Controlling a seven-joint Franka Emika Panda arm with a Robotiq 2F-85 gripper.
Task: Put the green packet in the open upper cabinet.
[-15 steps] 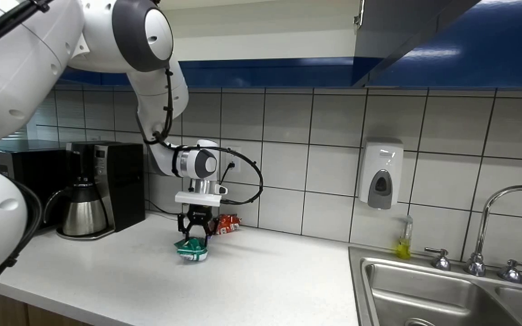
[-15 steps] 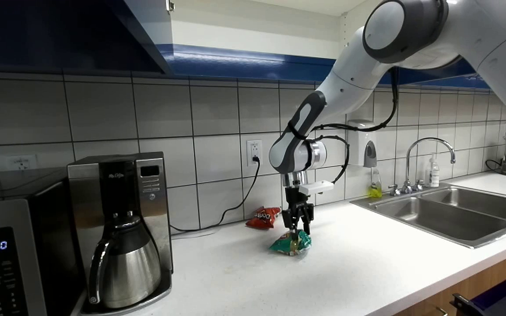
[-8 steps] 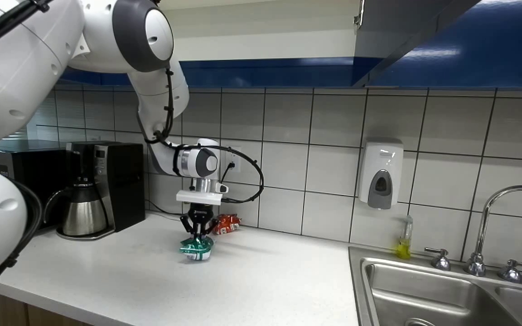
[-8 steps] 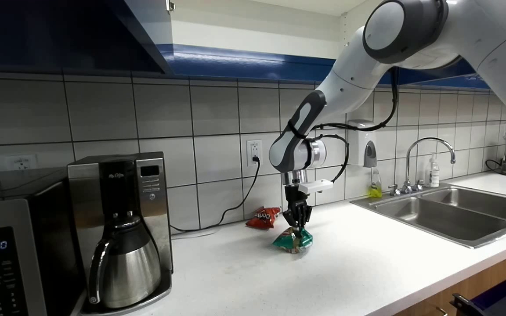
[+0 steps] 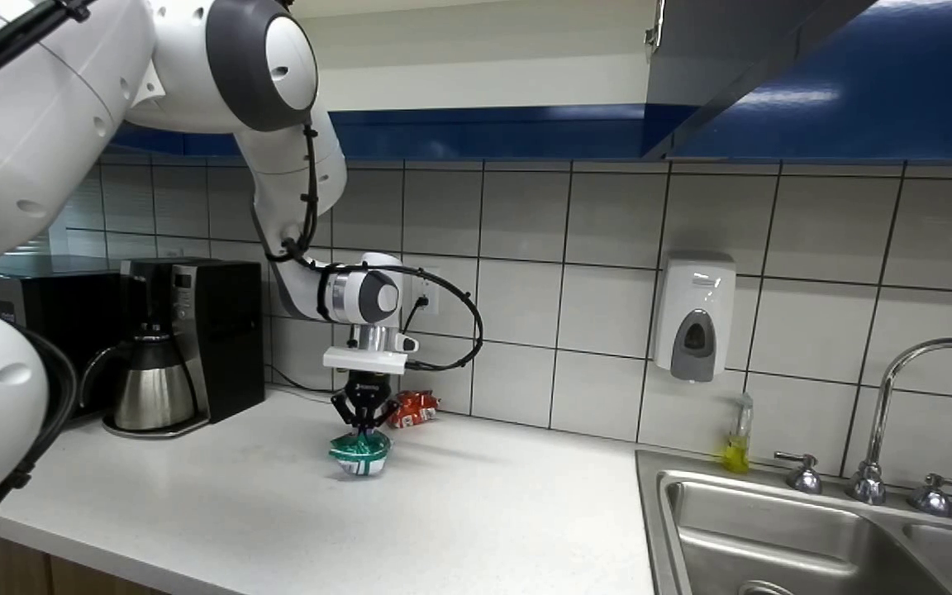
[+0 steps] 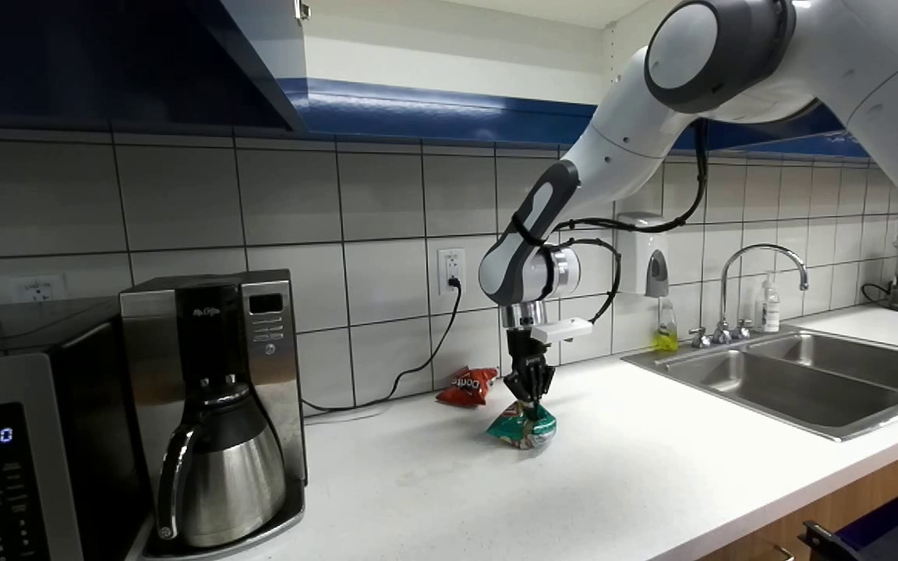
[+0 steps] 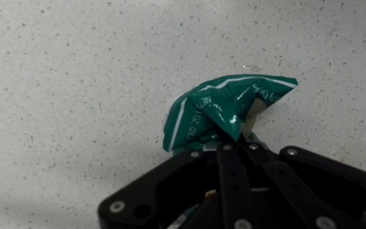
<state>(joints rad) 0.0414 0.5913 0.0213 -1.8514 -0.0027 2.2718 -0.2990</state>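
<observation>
Wrist view: green packet [image 7: 214,109] reads "NET" and "1 OZ (28"; another line is creased, partly legible. In an exterior view: red packet [image 6: 466,387] shows "Dorit…" upside down, coffee maker [image 6: 207,343] a small logo, looks like Mr. Coffee, microwave [image 6: 44,405] says 0:00. Hand [image 5: 363,431] narrow, pinching the green packet directly beneath it. Packet touches worktop [image 6: 418,499].

White-lettered green packet [image 7: 214,108], black end effector [image 7: 240,147], blue-edged cream cabinet [image 6: 449,109], red packet [image 6: 466,387], speckled white counter [image 7: 75,79]
</observation>
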